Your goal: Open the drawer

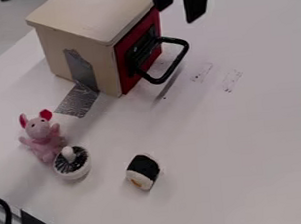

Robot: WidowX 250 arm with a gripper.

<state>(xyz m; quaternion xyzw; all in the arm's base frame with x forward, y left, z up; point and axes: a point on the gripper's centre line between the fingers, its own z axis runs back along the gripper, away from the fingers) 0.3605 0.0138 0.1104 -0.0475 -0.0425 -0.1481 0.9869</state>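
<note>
- White table (pixel 250 139), with a box (pixel 73 16) near its far left edge.
- On the box's side is the drawer (pixel 125 81), with a red front. It looks shut.
- Its black handle (pixel 178 64) sticks out from the red front. The handle's long bar runs along that front, slanting from upper right to lower left in the view.
- High by the box's far corner is the gripper (pixel 180 14). Its two fingers are spread apart and nothing is between them.
- The handle is lower than the gripper, and nearer to us. I think the gripper should come toward us and down, then get one finger on each side of the bar.
- After that, the pull should go straight out, away from the box. A crooked pull might make the drawer stick.
- Silver tape (pixel 77 100) goes from the box onto the table. It may help hold the box.
</note>
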